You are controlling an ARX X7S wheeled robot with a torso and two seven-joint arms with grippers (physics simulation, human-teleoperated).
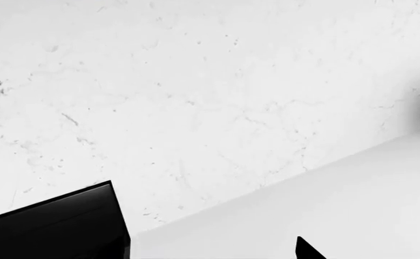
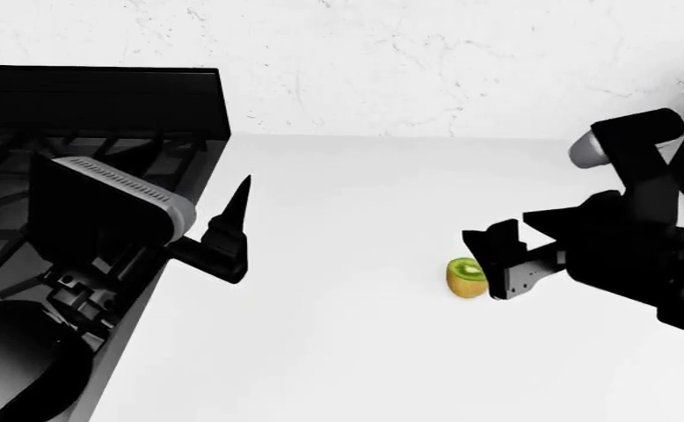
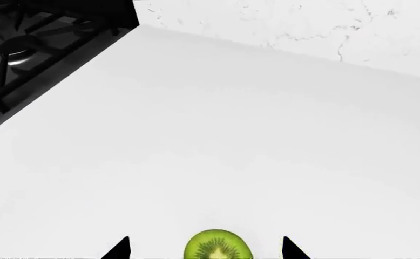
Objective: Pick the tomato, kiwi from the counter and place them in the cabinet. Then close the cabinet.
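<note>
While I am holding both arms over the counter [image 2: 354, 352], the kiwi [image 2: 467, 277] is sitting on the white surface, cut face turned toward the right gripper [image 2: 497, 264]. From the head view, that gripper is standing just beside the fruit, on its right, at a higher level. Through the right wrist camera I am seeing the kiwi [image 3: 218, 245] lying between the two dark fingertips [image 3: 119, 249], with a gap of bare counter showing on each side; the jaws are standing apart and are not touching it. The stove [image 2: 37, 176] is occupying the counter's left end, well apart from the kiwi. My left gripper [image 2: 234, 230] is hovering near the stove's right edge, one pointed finger aimed upward; its jaws are apart. The left wrist camera is showing the marbled wall [image 1: 195, 97], a stove corner [image 1: 59, 226], the white counter and both fingertips only. No tomato is appearing in any view.
</note>
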